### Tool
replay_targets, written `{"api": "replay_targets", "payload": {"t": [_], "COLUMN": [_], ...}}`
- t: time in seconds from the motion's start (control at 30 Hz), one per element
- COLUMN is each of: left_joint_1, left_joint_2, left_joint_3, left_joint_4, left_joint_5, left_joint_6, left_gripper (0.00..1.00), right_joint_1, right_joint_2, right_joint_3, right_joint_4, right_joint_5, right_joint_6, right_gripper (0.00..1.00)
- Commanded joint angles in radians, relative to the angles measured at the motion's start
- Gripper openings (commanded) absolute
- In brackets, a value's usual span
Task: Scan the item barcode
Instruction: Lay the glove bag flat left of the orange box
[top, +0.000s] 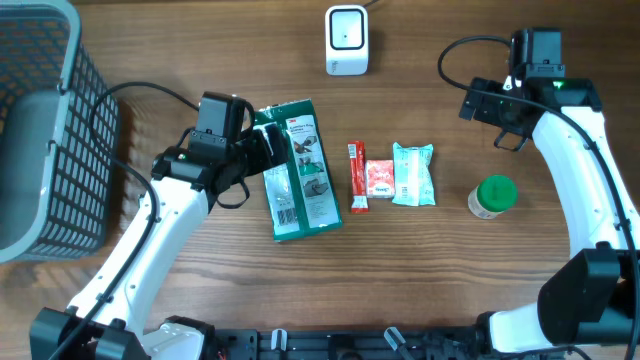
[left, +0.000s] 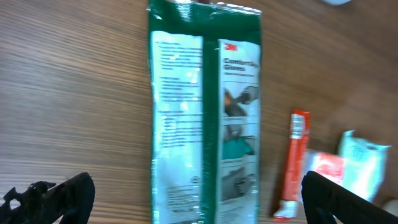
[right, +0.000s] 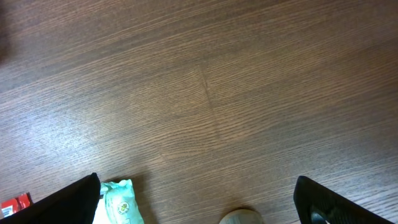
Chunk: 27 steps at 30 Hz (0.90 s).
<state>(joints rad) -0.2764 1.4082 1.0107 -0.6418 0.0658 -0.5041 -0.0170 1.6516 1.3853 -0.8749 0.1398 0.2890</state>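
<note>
Left pincer (left: 199, 205): jaws spread full wide, holding nothing; poised over the packet, not touching it.
Packet (top: 297, 170): green, flat on the table (top: 200, 300), left end of the row, printed side up; a barcode seems to sit on the white panel at its near end.
Scanner (top: 347, 40): small white box at the far edge, well apart from the packet.
Row beside packet: red stick (top: 357, 177), pink sachet (top: 379, 177), teal pack (top: 413, 174), then a green-lidded jar (top: 492, 196) set apart.
Right pincer (right: 202, 202): wide open, empty, above bare wood beyond the jar.
Basket (top: 70, 60): grey, far left.
Step in hand: likely at the pick-up, nothing lifted.
Next move: probably close across the packet's narrow width, raise it, and turn the barcode panel to the scanner's face.
</note>
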Motion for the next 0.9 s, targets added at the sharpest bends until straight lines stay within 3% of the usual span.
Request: {"api": "replay_targets", "payload": {"t": [0.0, 0.2, 0.87], "left_joint_1": [0.005, 0.011, 0.01], "left_joint_2": [0.003, 0.003, 0.003], "left_joint_3": [0.008, 0.008, 0.008], "left_joint_4": [-0.006, 0.023, 0.023], "left_joint_5": [-0.108, -0.309, -0.31], "left_joint_6": [0.112, 0.113, 0.112], "left_gripper": [1.0, 1.0, 1.0], "right_joint_1": [0.001, 0.001, 0.001], "right_joint_2": [-0.006, -0.006, -0.006], "right_joint_3": [0.01, 0.01, 0.01], "right_joint_4": [0.003, 0.003, 0.003], "right_joint_5": [0.018, 0.018, 0.018], "right_joint_6": [-0.008, -0.008, -0.008], "right_gripper": [1.0, 1.0, 1.0]}}
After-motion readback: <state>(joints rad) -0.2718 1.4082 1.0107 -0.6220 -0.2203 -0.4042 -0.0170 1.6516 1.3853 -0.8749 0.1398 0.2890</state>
